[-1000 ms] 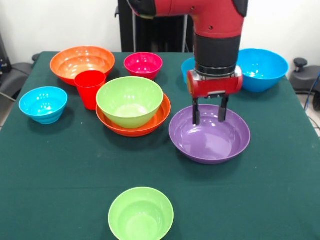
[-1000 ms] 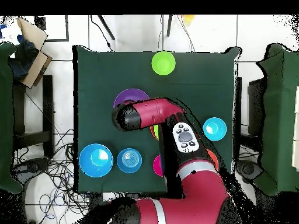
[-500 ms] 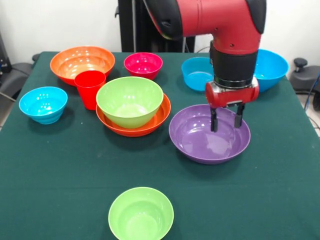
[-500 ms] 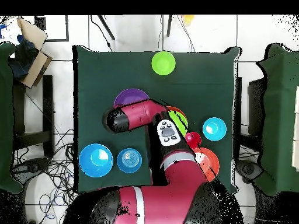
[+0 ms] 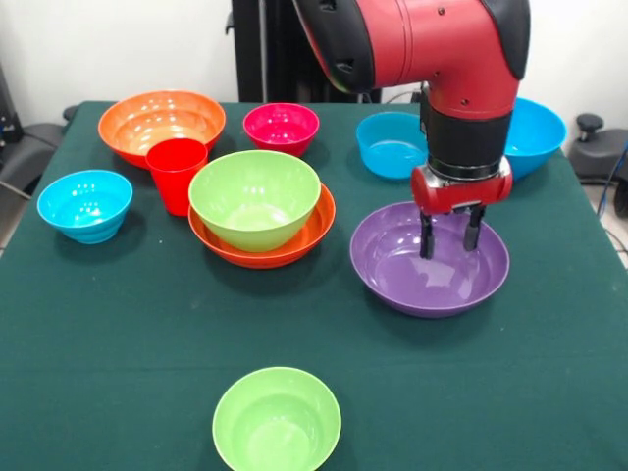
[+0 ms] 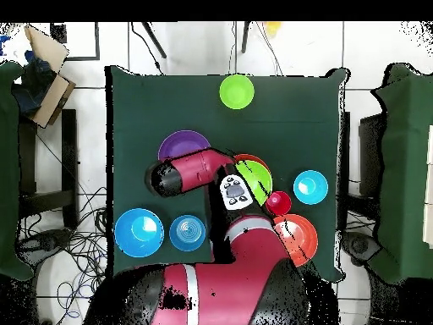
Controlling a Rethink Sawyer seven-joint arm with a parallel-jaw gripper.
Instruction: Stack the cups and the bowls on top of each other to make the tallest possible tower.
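Observation:
My gripper (image 5: 449, 237) is open, its fingertips down inside the wide purple bowl (image 5: 412, 280) near that bowl's far right rim. In the overhead view the arm covers the far part of the purple bowl (image 6: 184, 142). The tower is a green bowl (image 5: 253, 196) nested in a wide orange bowl (image 5: 294, 250) at the table's middle. The red cup (image 5: 177, 172) stands upright just left of it. A second orange bowl (image 5: 160, 123), a magenta bowl (image 5: 281, 126) and blue bowls (image 5: 84, 203) (image 5: 392, 142) (image 5: 535, 132) lie around.
Another green bowl (image 5: 277, 420) sits alone near the front edge, also seen in the overhead view as the green bowl (image 6: 237, 90). Chairs and cables stand beside the table (image 6: 135, 110). A cardboard box (image 6: 46, 59) lies off the table's corner.
My gripper moved rightward across the purple bowl's inside. The purple bowl has slid to the right with it, away from the tower.

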